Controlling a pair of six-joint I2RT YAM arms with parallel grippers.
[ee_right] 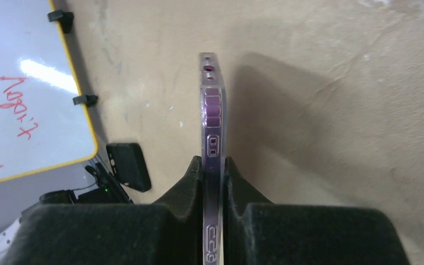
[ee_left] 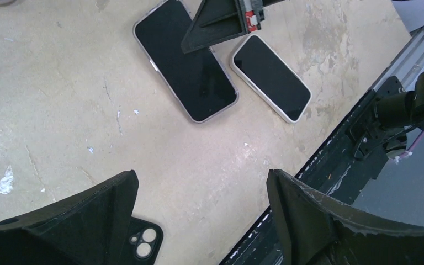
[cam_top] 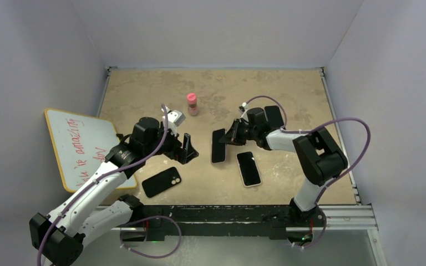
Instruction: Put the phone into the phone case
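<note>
The phone [cam_top: 218, 147] [ee_left: 190, 66] [ee_right: 212, 110], dark-screened with a clear, purple-tinted rim, sits mid-tabletop, its right long edge pinched across its thickness by the right tool [cam_top: 228, 136] [ee_right: 213, 165] [ee_left: 221, 25], which is clenched on it. Whether the phone's other edge touches the tabletop [cam_top: 288, 94] I cannot tell. Just beside it, toward the right arm, a white-rimmed phone [cam_top: 249, 168] [ee_left: 270, 77] lies flat, screen up. The left tool [cam_top: 188, 148] [ee_left: 201, 182] hovers to the phone's left, spread wide and grasping nothing. Nearer the arm bases lies a black case [cam_top: 161, 182] [ee_left: 143, 243], two lens spots showing. A pink bottle [cam_top: 192, 103] stands farther back; a whiteboard [cam_top: 80, 147] [ee_right: 22, 83] lies at the left.
</note>
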